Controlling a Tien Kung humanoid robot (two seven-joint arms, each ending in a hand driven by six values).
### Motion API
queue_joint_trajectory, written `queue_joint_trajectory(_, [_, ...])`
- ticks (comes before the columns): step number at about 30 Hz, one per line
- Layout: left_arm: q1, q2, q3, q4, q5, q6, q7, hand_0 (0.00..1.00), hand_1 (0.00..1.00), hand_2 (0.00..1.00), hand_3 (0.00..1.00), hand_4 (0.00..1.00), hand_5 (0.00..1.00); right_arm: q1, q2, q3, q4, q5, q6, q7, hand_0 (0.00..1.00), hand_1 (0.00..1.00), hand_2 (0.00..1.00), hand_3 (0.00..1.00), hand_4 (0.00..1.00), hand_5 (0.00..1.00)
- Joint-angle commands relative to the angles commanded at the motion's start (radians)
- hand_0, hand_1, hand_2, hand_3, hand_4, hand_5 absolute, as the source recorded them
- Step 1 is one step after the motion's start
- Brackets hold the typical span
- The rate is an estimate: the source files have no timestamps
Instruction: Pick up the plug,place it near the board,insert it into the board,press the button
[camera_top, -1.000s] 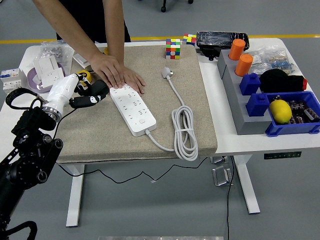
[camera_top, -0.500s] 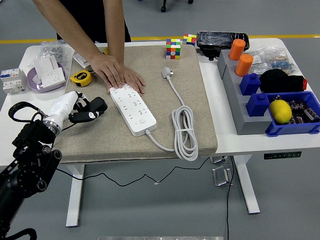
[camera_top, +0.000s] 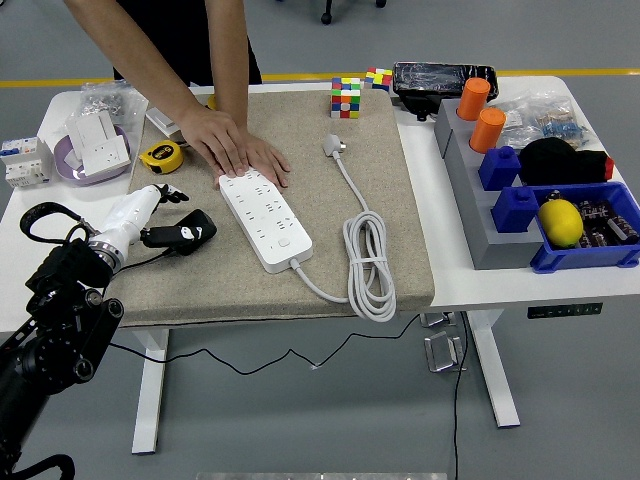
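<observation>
The left robot hand (camera_top: 170, 225) had dropped back toward the table's near-left edge, fingers loose, holding nothing; white three-pin plug (camera_top: 333, 146) lay untouched beyond the long white power strip (camera_top: 264, 220), which a person's hand (camera_top: 232, 147) steadied; basically nothing done yet.

I cannot read any text, brand or number here. The power strip (camera_top: 265, 219) shows no legible marking, and the print on the packets (camera_top: 545, 115) at the table's far right corner is too small.
</observation>
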Motion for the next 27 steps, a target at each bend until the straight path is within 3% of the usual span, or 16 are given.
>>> queue_joint_trajectory(2, [0.003, -0.001, -0.006, -0.010, 0.000, 0.001, -0.001, 0.730, 0.824, 0.796, 0.791, 0.998, 0.609, 0.000, 0.000, 0.000, 0.000, 0.000, 0.000, 0.000, 0.778, 0.700, 0.688, 0.755, 0.998, 0.998])
queue_joint_trajectory(3, [0.006, -0.002, -0.011, -0.020, 0.000, 0.002, -0.002, 0.762, 0.847, 0.815, 0.822, 0.998, 0.678, -0.001, 0.001, 0.000, 0.000, 0.000, 0.000, 0.000, 0.777, 0.699, 0.689, 0.755, 0.998, 0.998])
queue_joint_trajectory(4, [0.009, -0.003, -0.016, -0.031, 0.000, 0.004, -0.004, 0.762, 0.847, 0.815, 0.822, 0.998, 0.678, -0.001, 0.001, -0.001, 0.000, 0.000, 0.000, 0.000, 0.777, 0.699, 0.689, 0.755, 0.998, 0.998])
queue_joint_trajectory(8, [0.034, -0.013, -0.048, -0.101, -0.092, 0.012, -0.009, 0.762, 0.847, 0.815, 0.822, 0.998, 0.678, 0.000, 0.003, -0.001, -0.001, 0.000, -0.001, 0.000, 0.777, 0.699, 0.689, 0.755, 0.998, 0.998])
queue_joint_trajectory(9, [0.048, -0.020, -0.060, -0.132, -0.133, 0.018, -0.008, 0.841, 0.911, 0.879, 0.876, 0.998, 0.935, -0.001, 0.003, 0.000, 0.000, -0.001, -0.001, 0.000, 0.777, 0.698, 0.689, 0.755, 0.998, 0.998])
queue_joint_trajectory(13, [0.095, -0.042, -0.089, -0.248, -0.300, 0.021, 0.006, 0.841, 0.911, 0.879, 0.876, 0.998, 0.935, -0.002, 0.005, 0.000, 0.000, -0.002, -0.001, 0.000, 0.777, 0.698, 0.689, 0.755, 0.998, 0.998])
queue_joint_trajectory(14, [0.115, -0.048, -0.098, -0.281, -0.339, 0.016, 0.016, 0.841, 0.911, 0.879, 0.876, 0.998, 0.935, -0.003, 0.005, 0.000, -0.001, -0.001, -0.001, 0.000, 0.777, 0.698, 0.689, 0.755, 0.998, 0.998])
queue_joint_trajectory(15, [0.129, -0.052, -0.105, -0.320, -0.385, 0.011, 0.024, 0.892, 0.946, 0.929, 0.904, 0.998, 0.998, -0.004, 0.006, -0.001, -0.001, -0.001, -0.001, 0.000, 0.775, 0.696, 0.690, 0.755, 0.998, 0.998])
queue_joint_trajectory(18, [0.180, -0.065, -0.143, -0.416, -0.515, -0.023, 0.055, 0.892, 0.946, 0.929, 0.904, 0.998, 0.998, -0.007, 0.008, -0.001, -0.002, 0.000, -0.001, 0.000, 0.775, 0.696, 0.690, 0.755, 0.998, 0.998])
queue_joint_trajectory(23, [0.248, -0.065, -0.187, -0.514, -0.723, -0.069, 0.090, 0.896, 0.950, 0.924, 0.914, 0.998, 0.998, -0.011, 0.011, 0.006, -0.002, -0.003, -0.001, 0.001, 0.775, 0.696, 0.690, 0.756, 0.998, 0.998])
queue_joint_trajectory(27, [0.278, -0.065, -0.224, -0.535, -0.892, -0.092, 0.101, 0.898, 0.943, 0.914, 0.898, 0.998, 0.998, -0.012, 0.014, 0.011, -0.003, -0.004, 0.000, 0.001, 0.777, 0.698, 0.690, 0.755, 0.998, 0.998])
